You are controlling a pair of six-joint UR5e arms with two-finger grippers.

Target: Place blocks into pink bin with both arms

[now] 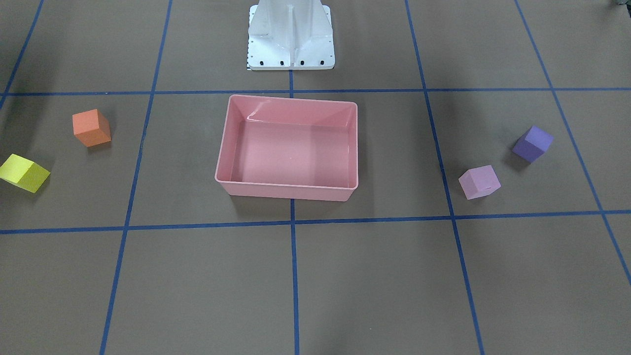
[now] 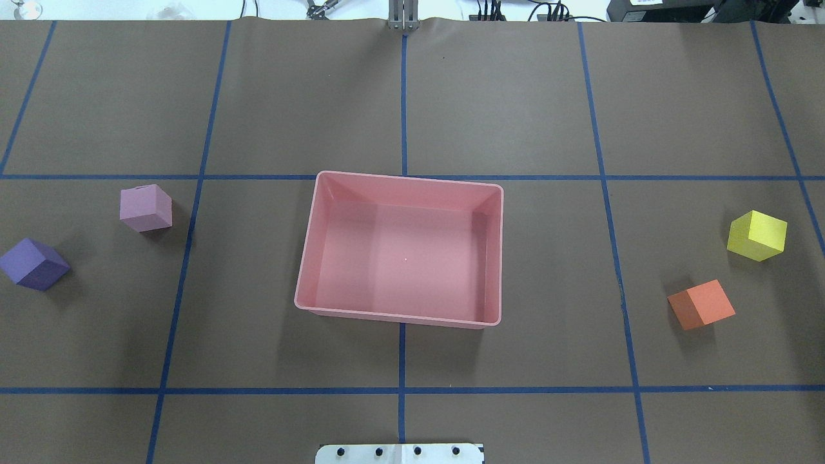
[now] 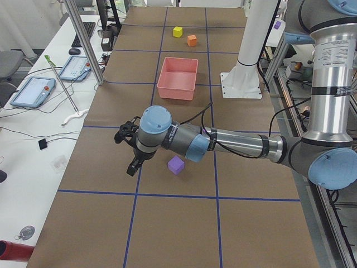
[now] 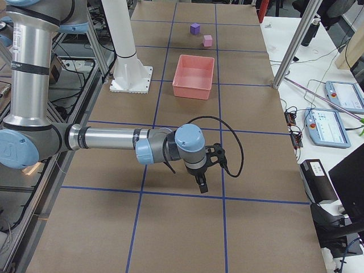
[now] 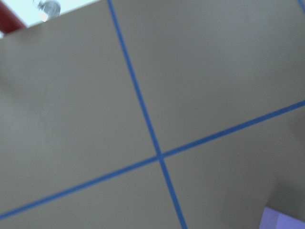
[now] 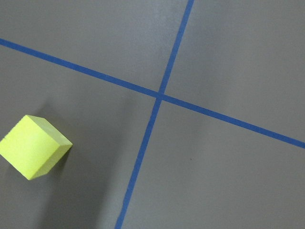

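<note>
Pink bin (image 2: 399, 183) sits mid-table, nothing in it; all four blocks are outside. Purple block (image 3: 175, 164) and lilac block (image 2: 145, 207) lie left, orange block (image 2: 701, 304) and yellow block (image 6: 33, 145) right. Left gripper (image 3: 127, 152) hangs high above the table. Right gripper (image 4: 209, 169) has the yellow block in its camera. I cannot tell either's opening. No legible writing.

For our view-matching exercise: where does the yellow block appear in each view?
Front-facing: yellow block, far left edge.
Overhead: far right.
Exterior left: top, far end.
Exterior right: not visible.
Left wrist: not in it.
Right wrist: lower left.
Shared landmark: pink bin, in all four exterior views.
</note>
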